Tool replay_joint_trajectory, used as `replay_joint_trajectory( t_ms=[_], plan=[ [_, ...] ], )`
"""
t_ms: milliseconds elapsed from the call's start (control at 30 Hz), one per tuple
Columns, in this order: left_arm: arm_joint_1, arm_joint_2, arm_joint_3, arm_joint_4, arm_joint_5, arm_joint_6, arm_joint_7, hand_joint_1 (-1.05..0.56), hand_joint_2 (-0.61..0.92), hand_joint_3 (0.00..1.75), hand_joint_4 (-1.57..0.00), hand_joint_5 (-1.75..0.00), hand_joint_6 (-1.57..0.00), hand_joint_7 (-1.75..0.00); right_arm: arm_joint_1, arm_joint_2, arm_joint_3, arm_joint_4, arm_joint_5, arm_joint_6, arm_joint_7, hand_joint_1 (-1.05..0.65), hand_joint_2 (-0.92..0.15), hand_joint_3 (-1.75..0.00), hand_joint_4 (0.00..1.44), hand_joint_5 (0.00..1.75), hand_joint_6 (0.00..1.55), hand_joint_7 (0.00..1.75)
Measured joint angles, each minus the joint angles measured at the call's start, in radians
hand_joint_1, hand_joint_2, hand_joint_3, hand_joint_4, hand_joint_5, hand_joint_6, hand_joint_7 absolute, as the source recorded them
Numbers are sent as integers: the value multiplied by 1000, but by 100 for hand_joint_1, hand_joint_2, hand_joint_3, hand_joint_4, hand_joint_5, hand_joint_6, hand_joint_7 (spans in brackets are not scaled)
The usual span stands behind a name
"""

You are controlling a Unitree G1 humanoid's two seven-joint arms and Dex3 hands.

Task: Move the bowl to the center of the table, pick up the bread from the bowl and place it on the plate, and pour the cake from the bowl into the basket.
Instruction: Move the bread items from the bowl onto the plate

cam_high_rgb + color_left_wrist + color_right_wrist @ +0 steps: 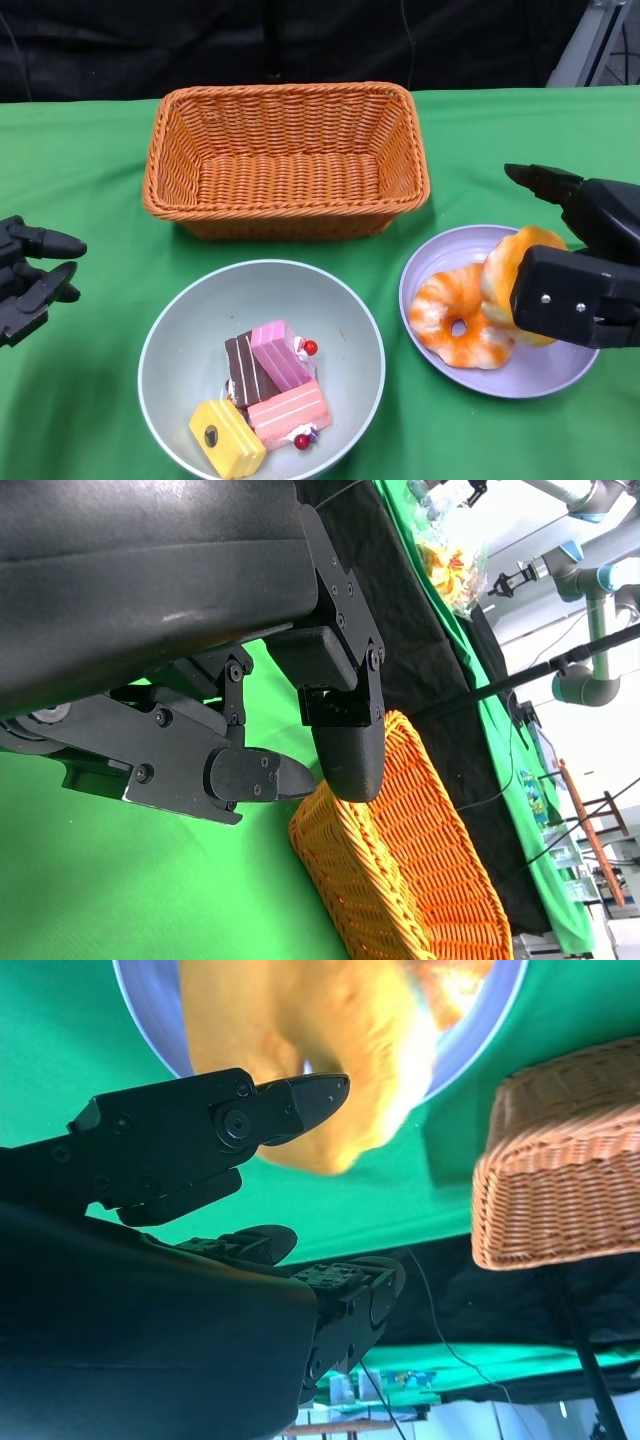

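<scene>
Bread, a glazed orange ring, is tilted at the lilac plate, by the open right hand, its lower edge at or near the plate's surface; whether it touches cannot be told. A second ring-shaped piece of bread lies flat on the same plate, just beside the tilted one. In the right wrist view the fingers stand wide open near the bread, with the plate's rim behind it.

The pale green bowl sits at the near middle of the green table, left of the plate and just apart from it. It holds four cake pieces: brown, pink, salmon and yellow, packed together with small red cherries.

The orange wicker basket stands behind the bowl, towards the far edge.

The left hand hovers at the table's left side, well apart from the bowl, its fingers closed and holding nothing.
</scene>
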Motion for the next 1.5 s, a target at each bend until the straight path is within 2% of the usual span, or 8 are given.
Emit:
replay_joint_trajectory(
  t_ms=[1067,1267,1333,1500],
  plan=[
    [-2,0,1,18,-1,-18,-7,-9,92,29,-81,-117,-88,-80,4,-4,-20,-2,35,17,15,-34,-92,-2,44,2,30,1],
    [-3,0,3,20,-2,-18,-8,-8,92,29,-81,-117,-88,-79,7,-9,-20,23,15,-13,-18,-42,-92,-1,45,2,32,1],
    [-3,0,3,22,-2,-18,-8,-10,92,27,-82,-117,-88,-79,7,-20,-20,45,0,-24,-29,-50,-92,-3,45,2,33,1],
    [-4,0,3,23,0,-18,-7,-10,92,27,-82,-118,-88,-79,2,-45,-13,73,-69,-4,-37,-58,-92,-5,45,1,34,1]
  ],
)
